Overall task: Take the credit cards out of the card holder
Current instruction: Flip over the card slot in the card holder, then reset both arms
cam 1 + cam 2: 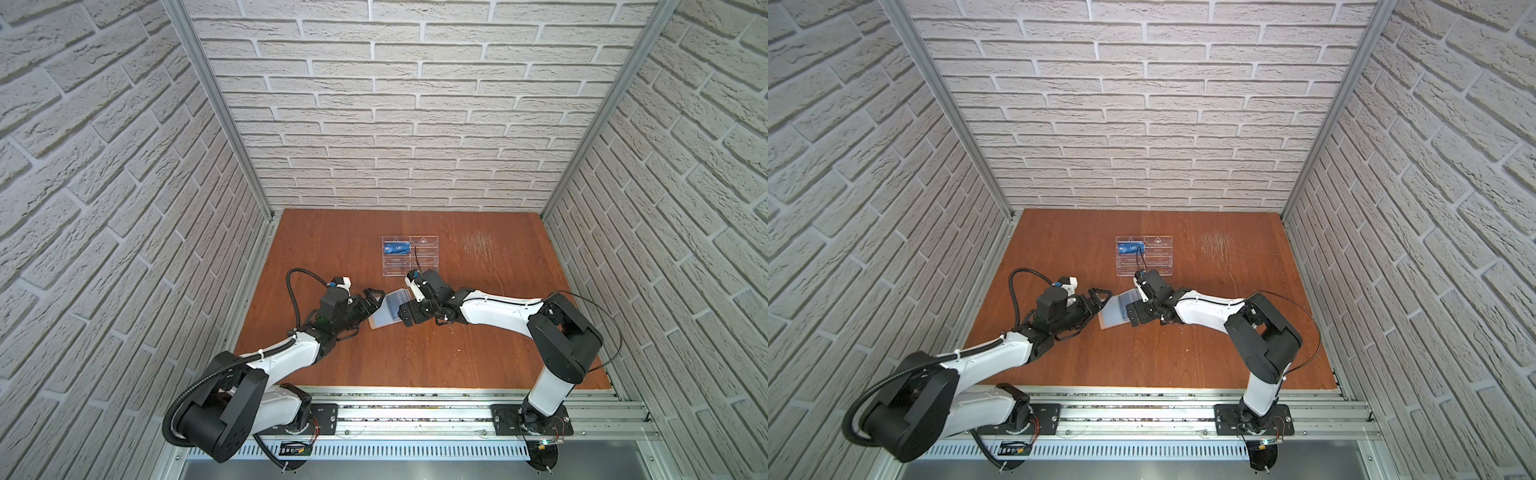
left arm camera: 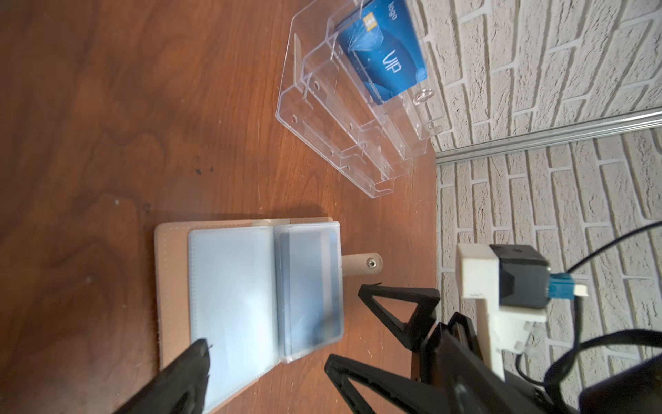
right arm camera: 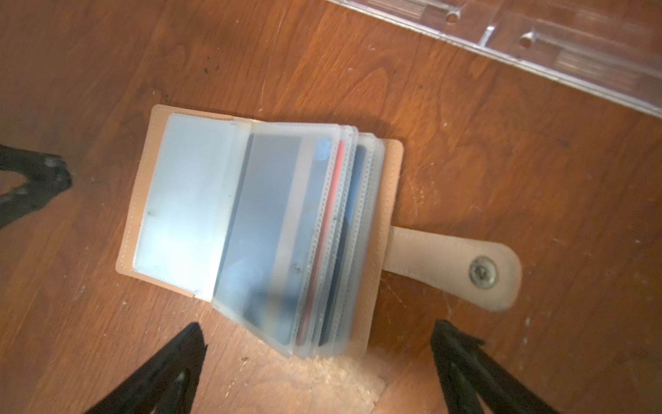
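A: Checking tools: left gripper (image 1: 369,306), right gripper (image 3: 318,331), status?

B: Both spread wide, nothing pinched. Tips face each other across the tan leather booklet card holder (image 1: 386,311).

A: Holder where?

B: Flat & open on the brown wooden table (image 1: 457,353), strap unsnapped, clear sleeves fanned. Bluish plastic credit cards (image 3: 268,229) show thru the sleeves. Separate blue VIP card (image 2: 387,61) stands in the back tier of the clear acrylic tiered rack (image 1: 428,259), apart from the holder.

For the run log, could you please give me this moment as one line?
holder: open, cards sleeved | left pincer: open, at holder | right pincer: open, at holder | rack: one blue card
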You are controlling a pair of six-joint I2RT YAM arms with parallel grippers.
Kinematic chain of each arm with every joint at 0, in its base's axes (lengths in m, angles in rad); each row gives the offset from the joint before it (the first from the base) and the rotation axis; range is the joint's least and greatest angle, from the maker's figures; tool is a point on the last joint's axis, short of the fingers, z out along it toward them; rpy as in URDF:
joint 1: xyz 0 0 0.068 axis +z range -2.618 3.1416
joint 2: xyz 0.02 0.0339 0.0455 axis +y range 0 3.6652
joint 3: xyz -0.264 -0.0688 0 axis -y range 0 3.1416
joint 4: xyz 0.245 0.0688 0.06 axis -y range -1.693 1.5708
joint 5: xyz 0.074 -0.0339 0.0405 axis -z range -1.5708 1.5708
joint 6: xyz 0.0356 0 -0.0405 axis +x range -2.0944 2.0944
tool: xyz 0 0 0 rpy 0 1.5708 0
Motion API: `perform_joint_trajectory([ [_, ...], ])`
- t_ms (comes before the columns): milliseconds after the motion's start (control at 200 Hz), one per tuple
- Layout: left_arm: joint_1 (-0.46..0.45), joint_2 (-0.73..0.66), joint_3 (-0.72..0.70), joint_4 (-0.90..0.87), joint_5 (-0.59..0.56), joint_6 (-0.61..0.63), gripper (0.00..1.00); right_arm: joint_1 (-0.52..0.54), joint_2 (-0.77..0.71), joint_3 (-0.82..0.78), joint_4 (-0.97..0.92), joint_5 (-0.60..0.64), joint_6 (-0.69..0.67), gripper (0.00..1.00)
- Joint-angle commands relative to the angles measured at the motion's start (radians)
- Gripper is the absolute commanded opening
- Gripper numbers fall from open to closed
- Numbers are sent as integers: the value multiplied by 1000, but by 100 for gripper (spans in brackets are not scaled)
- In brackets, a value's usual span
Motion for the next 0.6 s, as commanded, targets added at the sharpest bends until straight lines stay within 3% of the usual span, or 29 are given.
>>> perform_joint_trajectory([
  [0, 25, -41, -14, -63, -7, 37, 98, -7, -50, 3, -33, 91, -8, 100],
  [120, 43, -104, -10, -140, -14, 75, 98, -21, -76, -11, -39, 103, -8, 100],
  [220, 75, -207, 19, -322, -86, 170, 98, -33, -110, -20, -66, 159, -11, 100],
  [300, 90, -317, 54, -494, -257, 263, 98, -47, -150, -32, -93, 243, -12, 100],
  [400, 99, -433, 71, -586, -491, 384, 98, -83, -211, -62, -114, 399, -3, 100],
  [590, 179, -489, 75, -549, -853, 652, 98, -161, -308, -97, -195, 731, 47, 100],
])
